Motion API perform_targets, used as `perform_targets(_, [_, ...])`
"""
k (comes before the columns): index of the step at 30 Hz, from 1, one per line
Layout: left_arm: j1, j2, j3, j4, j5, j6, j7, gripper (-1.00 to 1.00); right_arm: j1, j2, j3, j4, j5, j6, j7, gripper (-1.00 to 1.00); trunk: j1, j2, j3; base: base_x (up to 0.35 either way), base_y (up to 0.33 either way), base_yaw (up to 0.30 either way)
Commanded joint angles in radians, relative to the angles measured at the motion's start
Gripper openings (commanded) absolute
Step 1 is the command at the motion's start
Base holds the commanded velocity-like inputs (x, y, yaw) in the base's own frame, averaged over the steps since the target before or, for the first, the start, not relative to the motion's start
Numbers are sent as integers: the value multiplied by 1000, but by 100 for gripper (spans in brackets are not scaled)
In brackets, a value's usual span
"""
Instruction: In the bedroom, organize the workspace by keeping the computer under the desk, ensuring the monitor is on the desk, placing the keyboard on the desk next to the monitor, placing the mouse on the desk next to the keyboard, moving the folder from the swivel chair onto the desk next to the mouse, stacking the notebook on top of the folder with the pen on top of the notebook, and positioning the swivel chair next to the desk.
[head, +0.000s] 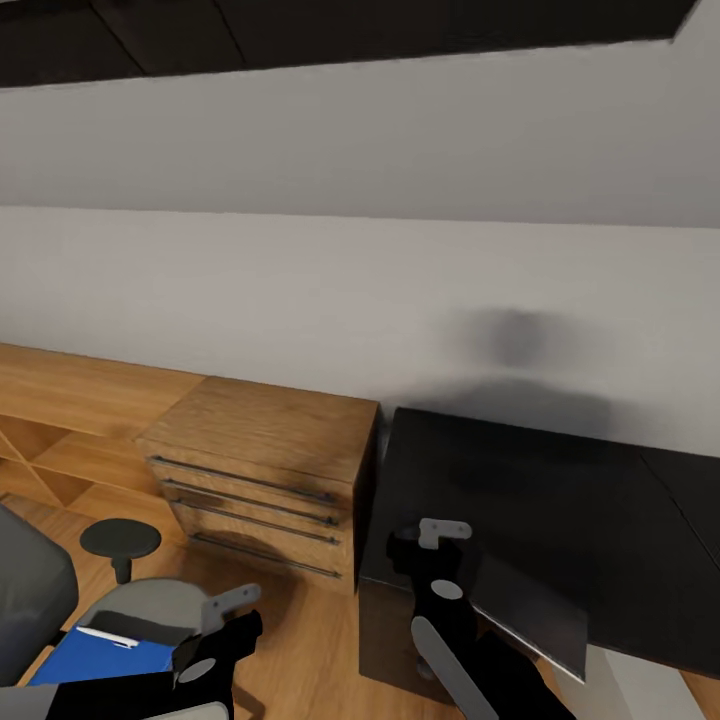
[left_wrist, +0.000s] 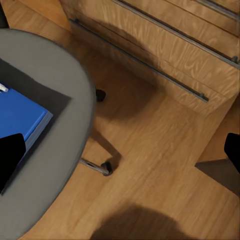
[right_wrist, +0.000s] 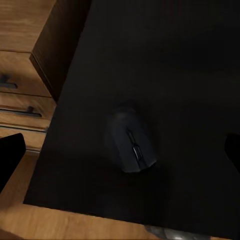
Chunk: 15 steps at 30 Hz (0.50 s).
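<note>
A pale wall fills the upper part of the head view, with a dark band of ceiling above it. Below it at right lies the desk, its glossy black top reaching toward the robot. Just left of the desk, nearly touching its side, stands a light-wood dresser with long dark bar handles. The wood floor runs in front of both.

At lower left sits the swivel chair: grey seat, grey back at the picture's edge, and a round black armrest pad. In the left wrist view one silver leg with a black castor shows under the seat rim. The blue folder lies flat on the seat, and the thin white pen lies on top of it.

The left arm reaches forward low over the chair, its gripper hovering above the seat's front edge near the folder, touching nothing; its fingers stand apart, dark tips at opposite edges of the wrist view. The right arm rises from below and bends over the desk's near-left corner, its gripper pointing down at the top, fingers spread wide and empty.

Between them, in the right wrist view, the dark mouse rests on the desk top near its front edge, close to the corner beside the dresser.
</note>
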<state>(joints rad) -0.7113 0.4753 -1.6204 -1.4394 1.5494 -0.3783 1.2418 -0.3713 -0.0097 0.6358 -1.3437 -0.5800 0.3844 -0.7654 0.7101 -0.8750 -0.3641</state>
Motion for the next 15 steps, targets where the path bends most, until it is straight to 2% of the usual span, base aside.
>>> perform_targets(1, [-2, 0, -3, -2, 3, -5, 0, 100, -1, -2, 3, 4, -5, 5, -4, 100, 1, -1, -1, 243, 0, 0])
perform_targets(5, [-2, 0, -3, -3, 4, -4, -14, 100, -1, -2, 1, 26, -5, 5, 1, 100, 1, -1, -1, 246, 0, 0])
perform_targets(15, [-2, -3, -3, -3, 6, -4, -31, 100, -2, -3, -5, 83, -3, 5, 4, 100, 1, -1, -1, 97, 0, 0])
